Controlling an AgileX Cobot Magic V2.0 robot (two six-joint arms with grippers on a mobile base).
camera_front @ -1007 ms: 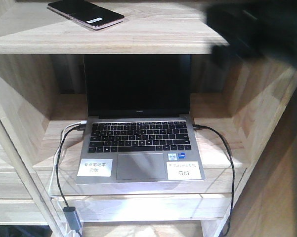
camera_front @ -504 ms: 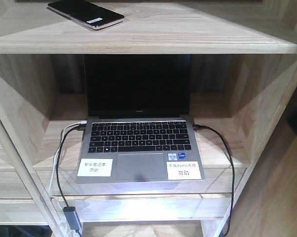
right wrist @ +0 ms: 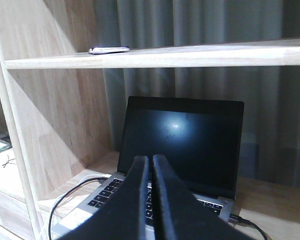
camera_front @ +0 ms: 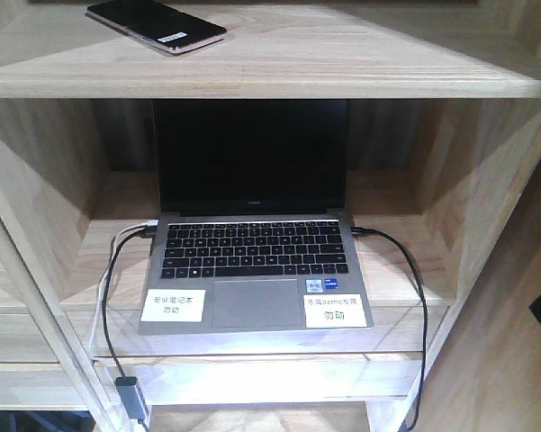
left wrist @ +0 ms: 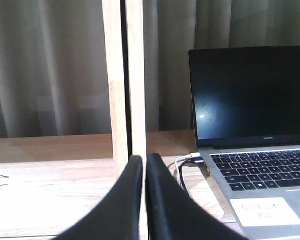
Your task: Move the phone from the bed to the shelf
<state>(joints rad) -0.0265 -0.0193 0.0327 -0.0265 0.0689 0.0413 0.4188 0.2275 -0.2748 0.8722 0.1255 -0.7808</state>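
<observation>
The phone (camera_front: 156, 24), a glossy black slab with a pinkish rim and a white sticker, lies flat on the top plank of the light-wood shelf (camera_front: 360, 63), at its left. From the right wrist view the phone (right wrist: 109, 49) shows only as a thin edge on that plank (right wrist: 199, 56). My right gripper (right wrist: 150, 159) is shut and empty, well below the plank, in front of the laptop. In the left wrist view my left gripper (left wrist: 144, 159) is shut and empty, facing a shelf upright (left wrist: 124, 75). The bed is out of view. Only the tip of my right gripper shows in the front view, at the right edge.
An open grey laptop (camera_front: 252, 261) with a dark screen fills the middle cubby, cables (camera_front: 110, 297) plugged in on both sides. Grey curtains (left wrist: 50, 65) hang behind the shelf. Wooden side walls (right wrist: 55, 130) close the cubby in.
A dark blurred arm at the top right of the front view earlier has moved down to the right edge. The phone has not moved.
</observation>
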